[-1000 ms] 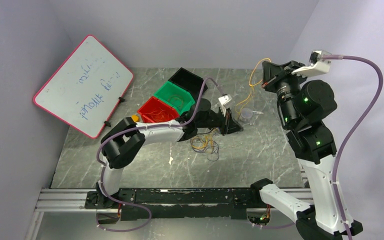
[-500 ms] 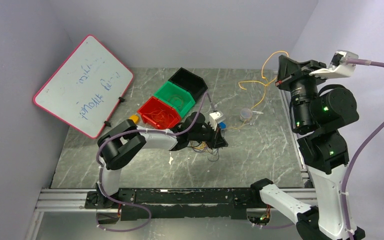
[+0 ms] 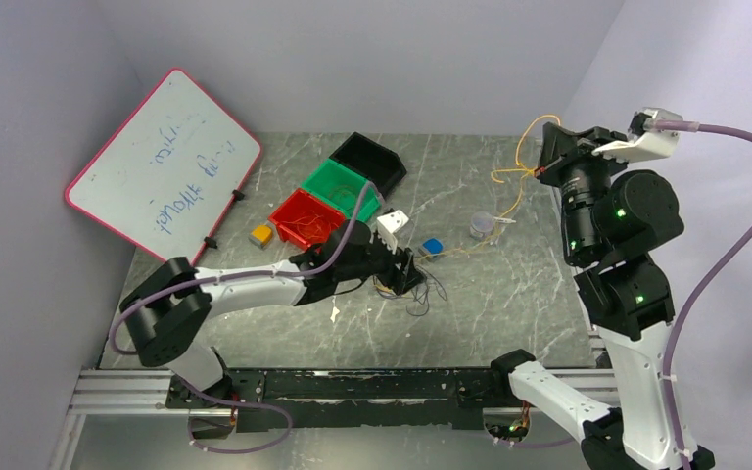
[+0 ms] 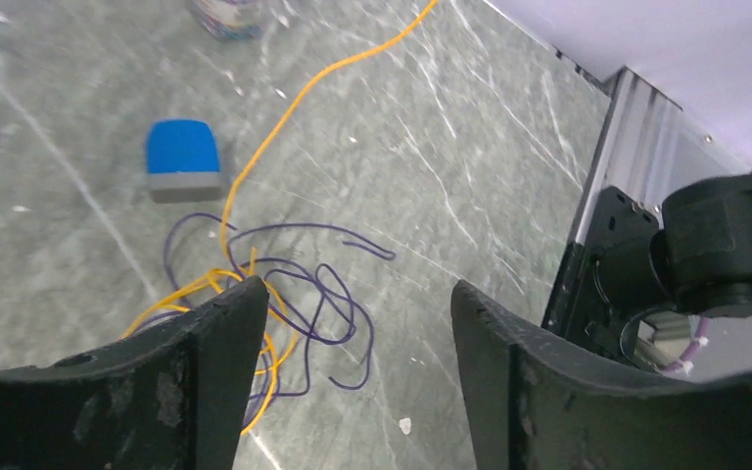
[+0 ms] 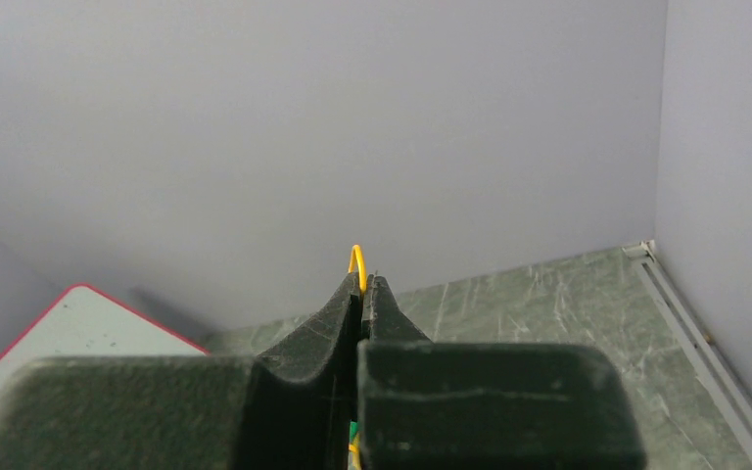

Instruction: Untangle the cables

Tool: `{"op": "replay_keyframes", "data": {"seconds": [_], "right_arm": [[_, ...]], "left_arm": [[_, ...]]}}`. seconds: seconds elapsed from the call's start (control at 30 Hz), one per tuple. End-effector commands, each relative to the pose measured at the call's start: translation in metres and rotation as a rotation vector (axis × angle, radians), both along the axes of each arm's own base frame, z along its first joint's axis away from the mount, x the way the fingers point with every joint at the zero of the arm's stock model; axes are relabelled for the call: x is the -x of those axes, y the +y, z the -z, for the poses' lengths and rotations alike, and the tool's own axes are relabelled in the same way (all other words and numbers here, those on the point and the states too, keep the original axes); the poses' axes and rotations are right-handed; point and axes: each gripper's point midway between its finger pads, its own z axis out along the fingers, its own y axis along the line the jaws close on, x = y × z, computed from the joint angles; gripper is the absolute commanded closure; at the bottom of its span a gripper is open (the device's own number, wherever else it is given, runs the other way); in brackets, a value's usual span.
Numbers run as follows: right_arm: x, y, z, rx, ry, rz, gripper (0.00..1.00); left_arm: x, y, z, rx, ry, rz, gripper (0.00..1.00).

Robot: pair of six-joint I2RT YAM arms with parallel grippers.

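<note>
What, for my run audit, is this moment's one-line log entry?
left jaws: open over purple-orange tangle | right jaws: shut on orange cable, held aloft | untangling: unfinished

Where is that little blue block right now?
In the top view, the blue block lies on the table near the middle, between the cable tangle by the left pincer and the small clear cup.

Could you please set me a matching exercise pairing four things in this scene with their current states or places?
Things:
1. left gripper
2. right gripper
3. blue block
4. green bin

States or places:
a. shut on the orange cable, high above the table
b. between the red bin and the black bin
c. open over the cable tangle
d. on the table near the tangle

Pairs: 1-c; 2-a; 3-d; 4-b
</note>
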Motion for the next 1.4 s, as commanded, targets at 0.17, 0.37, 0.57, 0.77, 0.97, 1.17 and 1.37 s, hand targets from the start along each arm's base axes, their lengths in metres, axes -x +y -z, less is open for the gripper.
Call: {"op": "replay_keyframes", "data": {"seconds": [0.17, 0.37, 0.57, 0.77, 0.97, 1.17, 1.37], "right_arm": [[0.002, -0.01, 0.021, 0.015, 0.052, 0.053, 1.0], [0.005, -0.018, 0.034, 0.013, 0.097, 0.094, 1.0], [0.011, -0.024, 0.038, 0.004, 0.106, 0.114, 1.0], [0.01, -0.022, 0.047, 0.005, 0.128, 0.106, 1.0], [0.013, -0.022, 0.054, -0.01, 0.138, 0.098, 1.0], [0.009, -0.02, 0.07, -0.007, 0.182, 0.101, 1.0], [-0.001, -0.018, 0.103, 0.003, 0.275, 0.125, 1.0]], "left_arm": [[-0.036, 0.028, -0.004, -0.092, -0.113, -0.162, 0.15], [-0.05, 0.007, 0.03, -0.171, -0.078, -0.133, 0.1], [-0.067, -0.007, 0.07, -0.261, -0.034, -0.158, 0.12], [-0.085, -0.012, 0.087, -0.312, -0.047, -0.195, 0.19], [-0.098, -0.018, 0.086, -0.298, -0.041, -0.17, 0.53], [-0.103, -0.012, 0.065, -0.261, -0.06, -0.164, 0.91], [-0.097, -0.002, 0.016, -0.191, -0.111, -0.154, 0.93]]}}
